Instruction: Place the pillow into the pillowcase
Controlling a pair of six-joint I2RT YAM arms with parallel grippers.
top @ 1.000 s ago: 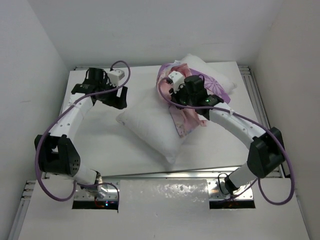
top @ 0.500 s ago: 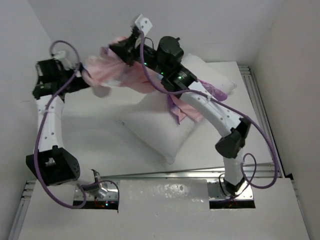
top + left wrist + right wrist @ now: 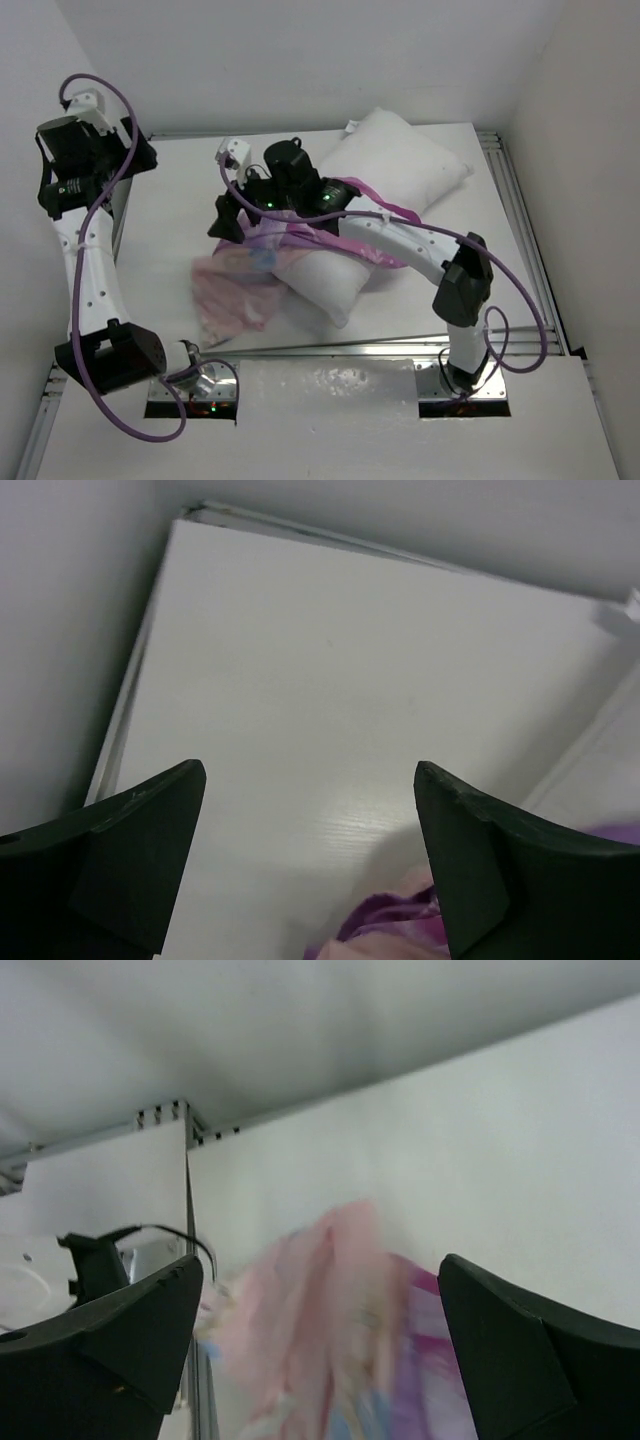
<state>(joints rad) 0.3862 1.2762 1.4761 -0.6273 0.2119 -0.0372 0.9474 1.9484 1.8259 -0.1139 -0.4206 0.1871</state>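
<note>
A white pillow (image 3: 400, 160) lies diagonally from the far right corner of the desk (image 3: 180, 200) toward its near edge, the crumpled pillowcase (image 3: 235, 290) draped over its near end, right pincer (image 3: 320, 1265) apart above it, left pincer (image 3: 310, 770) apart over the far left corner.

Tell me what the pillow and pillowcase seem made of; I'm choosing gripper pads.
Pillow: matte white cloth over soft filling, likely fibre; it looks plump and rounded. Pillowcase: thin printed fabric, pink and purple, lying crumpled in loose folds; cotton or polyester, I cannot tell.
</note>
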